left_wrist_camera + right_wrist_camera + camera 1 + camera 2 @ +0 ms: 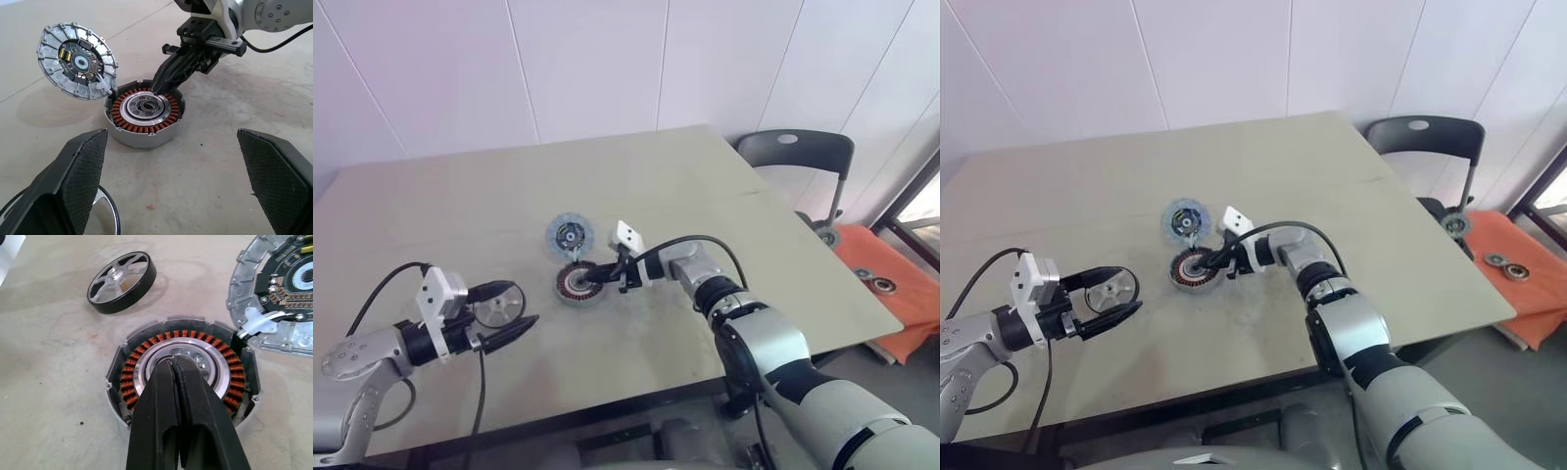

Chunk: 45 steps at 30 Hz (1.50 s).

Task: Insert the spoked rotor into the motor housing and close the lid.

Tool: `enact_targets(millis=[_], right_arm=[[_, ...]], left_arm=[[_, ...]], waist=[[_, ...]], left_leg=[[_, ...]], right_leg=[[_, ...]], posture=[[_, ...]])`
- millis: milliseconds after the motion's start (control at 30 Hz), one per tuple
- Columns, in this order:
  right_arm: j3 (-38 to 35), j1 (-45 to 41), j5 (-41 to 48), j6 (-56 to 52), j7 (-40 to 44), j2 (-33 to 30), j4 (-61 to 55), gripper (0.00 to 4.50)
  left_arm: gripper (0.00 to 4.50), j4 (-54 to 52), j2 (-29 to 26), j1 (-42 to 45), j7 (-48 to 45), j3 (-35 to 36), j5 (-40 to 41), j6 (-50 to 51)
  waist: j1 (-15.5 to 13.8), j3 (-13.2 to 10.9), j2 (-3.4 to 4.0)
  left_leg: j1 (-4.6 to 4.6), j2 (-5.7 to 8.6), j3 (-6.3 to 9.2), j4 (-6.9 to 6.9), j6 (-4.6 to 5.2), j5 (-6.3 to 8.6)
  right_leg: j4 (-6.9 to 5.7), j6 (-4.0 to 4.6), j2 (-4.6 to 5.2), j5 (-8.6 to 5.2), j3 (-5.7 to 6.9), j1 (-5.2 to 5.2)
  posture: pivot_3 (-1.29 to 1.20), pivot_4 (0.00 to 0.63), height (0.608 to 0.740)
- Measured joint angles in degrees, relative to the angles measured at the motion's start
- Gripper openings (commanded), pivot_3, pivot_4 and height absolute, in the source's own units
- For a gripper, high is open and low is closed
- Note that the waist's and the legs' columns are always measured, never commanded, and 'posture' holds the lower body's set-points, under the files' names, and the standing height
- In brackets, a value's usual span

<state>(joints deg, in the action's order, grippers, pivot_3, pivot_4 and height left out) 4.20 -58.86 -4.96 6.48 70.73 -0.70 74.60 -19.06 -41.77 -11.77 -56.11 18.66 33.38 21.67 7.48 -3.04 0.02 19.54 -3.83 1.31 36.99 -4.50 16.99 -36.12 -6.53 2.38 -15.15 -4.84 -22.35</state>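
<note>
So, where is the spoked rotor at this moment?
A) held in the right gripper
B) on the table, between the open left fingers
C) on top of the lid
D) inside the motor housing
B: the spoked rotor lies flat on the table, between the open fingers of the left gripper, apart from the motor housing.

Plain test room — bare table (724, 196), white panelled wall (607, 59), folding chair (798, 152)
</note>
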Motion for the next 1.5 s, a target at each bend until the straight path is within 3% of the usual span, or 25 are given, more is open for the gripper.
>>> enact_targets(millis=[533,1500], right_arm=[[2.4,0.8,-0.4,-1.0,8.2,1.6,-2.4,0.01],[4.9,1.9,-2.2,5.4,-1.7,1.2,-2.3,0.01]], left_arm=[[4.5,0.0,0.1,0.0,0.3,0.0,-0.2,0.0],[4.5,-0.1,0.1,0.2,0.5,0.0,-0.2,0.0]], waist=[[0.0,0.0,0.0],[0.0,0.0,0.0]], left_leg=[[0.0,0.0,0.0,0.0,0.0,0.0],[0.0,0.0,0.01,0.0,0.0,0.0]], right_leg=[[-0.01,-0.02,0.0,0.01,0.0,0.0],[0.0,0.0,0.0,0.0,0.0,0.0]], posture=[[0.0,0.0,0.74],[0.0,0.0,0.74]])
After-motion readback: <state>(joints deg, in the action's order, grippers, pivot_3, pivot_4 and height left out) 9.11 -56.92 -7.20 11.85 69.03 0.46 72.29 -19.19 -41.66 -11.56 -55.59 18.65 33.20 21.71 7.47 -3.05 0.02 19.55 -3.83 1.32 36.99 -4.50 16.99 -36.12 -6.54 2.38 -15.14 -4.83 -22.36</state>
